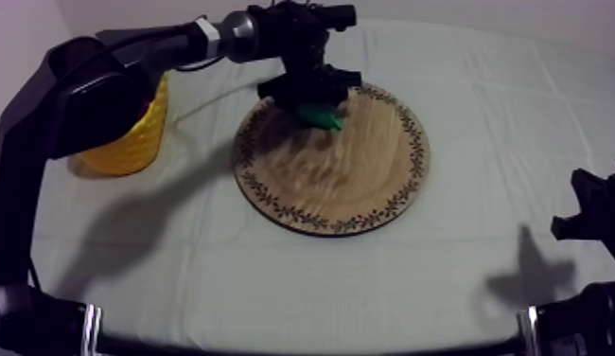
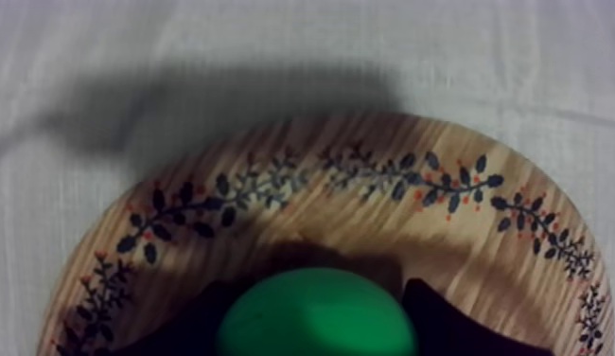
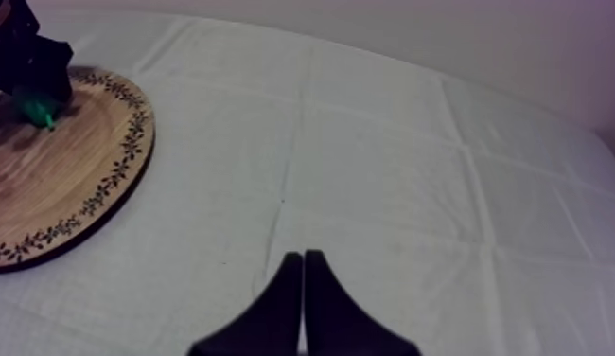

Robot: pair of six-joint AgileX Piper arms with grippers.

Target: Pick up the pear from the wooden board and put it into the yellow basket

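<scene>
The ribbed yellow basket (image 1: 131, 142) stands at the upper left of the surface (image 1: 482, 114). Right of it, our left fingers (image 1: 314, 97) are closed round the green toy pear (image 1: 321, 117), which is at the far rim of the round wooden board (image 1: 340, 180). At the right edge, our right fingers (image 3: 294, 293) lie pressed together, holding nothing.

The table (image 1: 500, 123) is covered by a grey-white cloth with visible fold creases. Two items rest directly on the cloth. A round wooden board (image 1: 349, 185) with a dark leaf-patterned rim lies flat near the table centre. A yellow ribbed basket (image 1: 141, 142) stands upright at the left side, near the board but apart from it.
</scene>
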